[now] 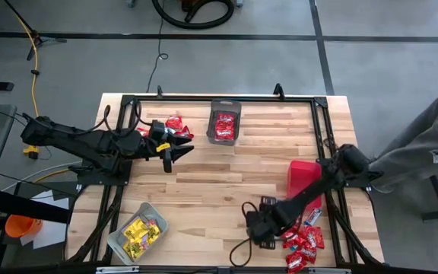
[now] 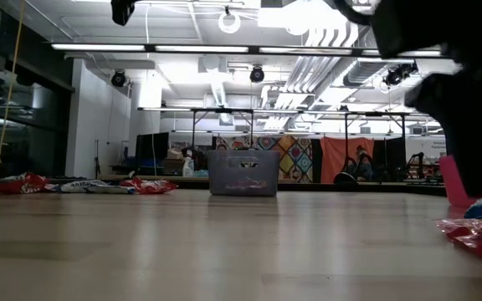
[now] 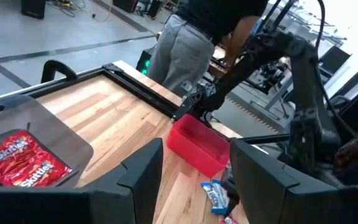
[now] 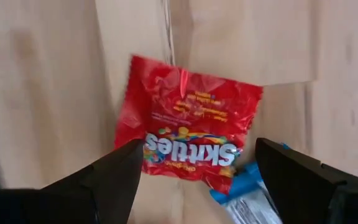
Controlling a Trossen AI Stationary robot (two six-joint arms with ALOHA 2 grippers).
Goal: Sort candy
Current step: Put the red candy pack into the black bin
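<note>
Down at the near right part of the table, the right gripper (image 1: 263, 225) hangs with its fingers (image 4: 114, 177) spread wide and nothing between them; its wrist view looks straight down on a red Skittles packet (image 4: 188, 130) lying flat on the wood, with a blue-and-white packet (image 4: 248, 186) tucked partly under its edge. Just beside that gripper lies a heap of loose candy (image 1: 303, 245), mostly red with a little blue-and-white. Behind the heap stands the red bin (image 1: 303, 180); it is empty.

Across the table, the left gripper (image 1: 171, 151) sits near the far left area, jaws partly apart and gripping nothing. A few red packets (image 1: 175, 125) lie just beside it. Farther along the far edge stands the dark grey bin (image 1: 224, 122), holding red packets only. At the near left corner, the clear grey bin (image 1: 138, 232) holds yellow packets. A person (image 1: 424, 148) stands off the table's right side.
</note>
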